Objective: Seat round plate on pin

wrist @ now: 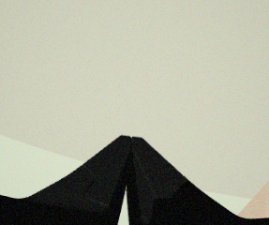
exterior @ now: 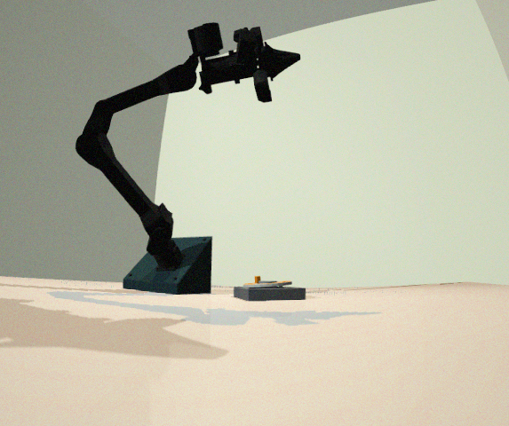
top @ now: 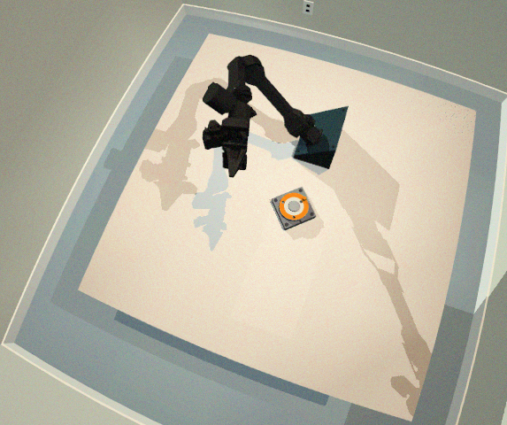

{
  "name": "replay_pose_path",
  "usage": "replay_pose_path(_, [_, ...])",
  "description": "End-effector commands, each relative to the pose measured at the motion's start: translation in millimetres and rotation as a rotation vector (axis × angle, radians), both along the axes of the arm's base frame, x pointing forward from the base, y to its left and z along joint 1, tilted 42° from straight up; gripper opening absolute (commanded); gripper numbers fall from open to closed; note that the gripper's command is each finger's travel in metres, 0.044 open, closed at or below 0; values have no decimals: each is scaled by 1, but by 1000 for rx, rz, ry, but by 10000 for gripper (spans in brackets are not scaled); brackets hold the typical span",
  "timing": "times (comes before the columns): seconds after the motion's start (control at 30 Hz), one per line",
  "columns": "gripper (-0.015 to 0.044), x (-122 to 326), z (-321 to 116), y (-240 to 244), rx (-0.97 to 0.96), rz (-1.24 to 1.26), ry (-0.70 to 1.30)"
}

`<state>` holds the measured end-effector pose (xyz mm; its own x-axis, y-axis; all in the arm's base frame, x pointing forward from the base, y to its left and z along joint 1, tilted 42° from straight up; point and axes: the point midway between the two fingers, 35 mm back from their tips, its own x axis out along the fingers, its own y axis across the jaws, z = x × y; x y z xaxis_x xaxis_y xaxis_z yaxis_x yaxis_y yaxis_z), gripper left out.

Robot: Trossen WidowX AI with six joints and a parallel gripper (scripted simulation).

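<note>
Orange stands out first: the round plate [top: 294,206] is an orange ring lying on a grey square base [top: 309,218], out on the pale tan table top [top: 244,297], a little in front of the dark wedge-shaped mount [top: 324,137] that the arm grows from. A pale round post [top: 294,205] fills the middle of the ring. From the side the plate [exterior: 270,283] does not sit level on the base [exterior: 269,293]; one edge rides higher than the other, and a small orange tab [exterior: 257,279] sticks up at its left end. The pin and the hole are too small for me to make out.

Nothing of the robot touches the plate. The black arm [exterior: 116,169] bends up and over from its mount [exterior: 171,272], and the gripper [exterior: 297,57] hangs high in the air, well apart from the base, pointing roughly level rather than down. From above, the gripper [top: 232,173] sits off to one side of the base, not over it.

The fingers are pressed together tip to tip, with only a thin sliver of light between them lower down, and nothing is pinched there.
</note>
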<state>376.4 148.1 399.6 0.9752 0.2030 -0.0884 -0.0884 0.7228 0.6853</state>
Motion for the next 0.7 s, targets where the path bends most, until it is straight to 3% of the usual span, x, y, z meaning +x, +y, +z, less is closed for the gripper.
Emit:
replay_pose_path(0.0, [0,11,-64,2,-108,-32,181])
replay_pose_path(0.2, [0,2,-204,-13,-380,-103,599])
replay_pose_path(0.27, [0,-6,-226,-17,-442,-104,669])
replay_pose_path(0.43, [0,-67,-327,-54,-805,-105,1071])
replay_pose_path(0.67, [0,-152,-372,-118,-1230,-128,1518])
